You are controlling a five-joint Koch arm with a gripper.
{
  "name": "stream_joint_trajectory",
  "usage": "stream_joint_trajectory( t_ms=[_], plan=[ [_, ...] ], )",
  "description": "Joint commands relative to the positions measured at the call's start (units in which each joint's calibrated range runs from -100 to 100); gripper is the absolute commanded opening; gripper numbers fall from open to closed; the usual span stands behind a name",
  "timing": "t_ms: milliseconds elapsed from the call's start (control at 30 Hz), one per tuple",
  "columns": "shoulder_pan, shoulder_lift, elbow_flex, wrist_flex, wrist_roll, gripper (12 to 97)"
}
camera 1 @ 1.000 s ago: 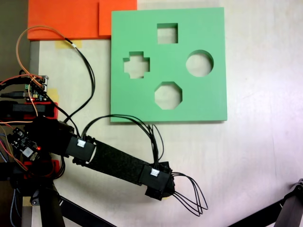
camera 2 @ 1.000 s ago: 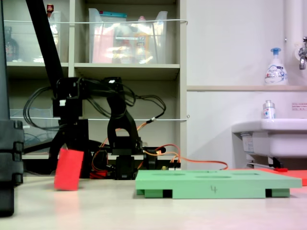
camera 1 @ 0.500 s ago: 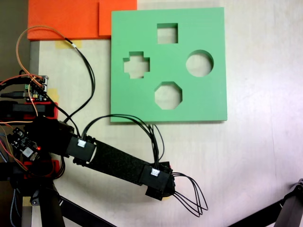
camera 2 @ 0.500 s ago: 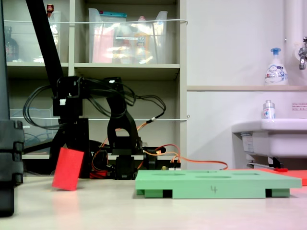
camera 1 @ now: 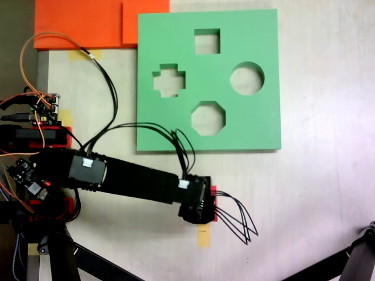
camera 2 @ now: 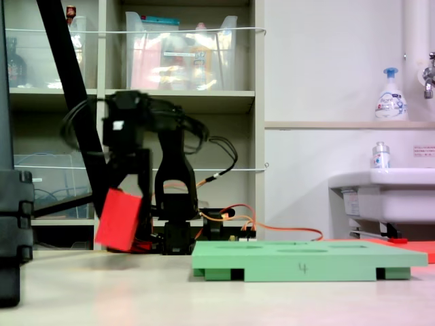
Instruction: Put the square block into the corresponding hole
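The red square block [camera 2: 119,220], on the desk [camera 2: 204,299] a second ago, now hangs tilted above it, pinched in the fingers [camera 2: 126,204]; the carry to the square hole [camera 1: 207,41] can begin.

One camera looks straight down; another sits low, table-level.

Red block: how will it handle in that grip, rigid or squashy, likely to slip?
The red block looks like foam, as does the green board, so probably light and slightly squashy. It hangs tilted off the table under the gripper, so it may rotate. Flat faces: unlikely to roll.
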Motion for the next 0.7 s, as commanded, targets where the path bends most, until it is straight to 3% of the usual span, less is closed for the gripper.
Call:
stream_joint_trajectory(
  t_ms=[0, 333, 500, 667],
  plan=[
    [2.20, -8.73, 0.31, -2.64, 2.00, 19.2],
    [15.73, -25.21, -0.59, -2.64, 14.95, 19.7],
    [23.39, -21.72, 1.40, -2.64, 26.08, 20.9],
    [27.30, -9.01, 12.57, -2.64, 30.82, 20.9]
  ],
)
